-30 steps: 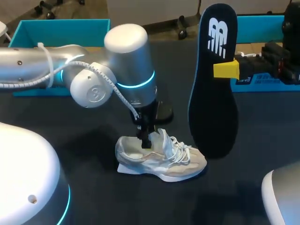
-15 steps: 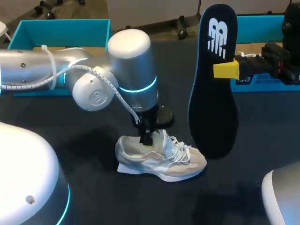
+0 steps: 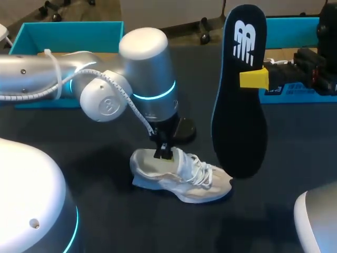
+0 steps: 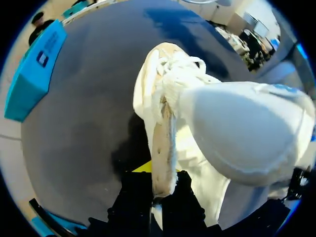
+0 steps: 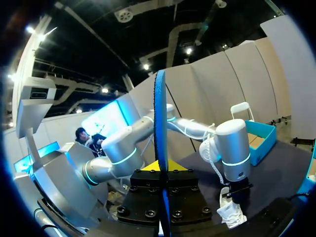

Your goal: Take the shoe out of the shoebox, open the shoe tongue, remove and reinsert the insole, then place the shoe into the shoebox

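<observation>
The white shoe [image 3: 181, 176] lay on the dark counter [image 3: 79, 153], a little below the middle of the frame, with its toe toward the lower right. The left arm came in from the left side, and its tool [image 3: 163, 153] stood right over the opening of the shoe. Its fingers were clamped on the shoe there, on the far side edge of the collar, with the laces [image 4: 173, 74] ahead of them. The black insole [image 3: 239, 105] hung upright in the upper right of the frame, its lower end just beside the toe. The right tool [image 3: 254, 78] was closed on the insole from two sides, about in its upper half. A teal shoebox [image 3: 31, 31] stood in the upper left corner, well apart from the shoe.
</observation>
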`<state>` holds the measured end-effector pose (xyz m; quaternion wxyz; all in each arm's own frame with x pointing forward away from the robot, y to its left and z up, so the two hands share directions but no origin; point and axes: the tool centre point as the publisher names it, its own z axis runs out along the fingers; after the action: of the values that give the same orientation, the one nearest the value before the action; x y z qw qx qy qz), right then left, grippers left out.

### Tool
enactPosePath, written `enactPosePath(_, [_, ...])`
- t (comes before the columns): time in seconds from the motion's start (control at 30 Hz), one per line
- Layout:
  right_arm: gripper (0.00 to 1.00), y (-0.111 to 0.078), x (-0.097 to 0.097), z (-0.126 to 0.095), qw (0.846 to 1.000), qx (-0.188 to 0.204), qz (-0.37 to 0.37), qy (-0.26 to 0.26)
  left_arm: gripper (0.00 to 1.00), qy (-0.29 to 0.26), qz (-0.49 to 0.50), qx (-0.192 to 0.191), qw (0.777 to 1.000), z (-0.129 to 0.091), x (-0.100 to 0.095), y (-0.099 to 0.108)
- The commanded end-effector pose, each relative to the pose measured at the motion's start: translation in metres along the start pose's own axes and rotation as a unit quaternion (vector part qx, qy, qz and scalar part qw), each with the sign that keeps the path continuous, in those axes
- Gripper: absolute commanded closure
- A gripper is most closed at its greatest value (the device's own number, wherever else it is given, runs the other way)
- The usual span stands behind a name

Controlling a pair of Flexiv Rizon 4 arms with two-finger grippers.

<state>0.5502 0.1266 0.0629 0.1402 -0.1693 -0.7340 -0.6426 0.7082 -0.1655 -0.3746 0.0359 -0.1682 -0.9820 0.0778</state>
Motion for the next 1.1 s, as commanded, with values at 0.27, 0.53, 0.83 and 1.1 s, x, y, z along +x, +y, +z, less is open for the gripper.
enactPosePath(0.27, [1.00,0.005,-0.003,0.003,1.000,0.004,0.001,0.002,1.00,-0.012,0.188,-0.025,0.982,-0.049,0.037,0.005])
enactPosePath(0.53, [1.00,0.005,-0.003,0.003,1.000,0.004,0.001,0.002,1.00,0.005,0.347,-0.034,0.937,-0.085,0.053,0.009])
enactPosePath(0.83, [1.00,0.005,-0.003,0.003,1.000,0.004,0.001,0.002,1.00,-0.010,0.459,-0.083,0.884,-0.097,0.061,0.014])
enactPosePath(1.1, [1.00,0.005,-0.003,0.003,1.000,0.004,0.001,0.002,1.00,-0.010,0.459,-0.083,0.884,-0.097,0.061,0.014])
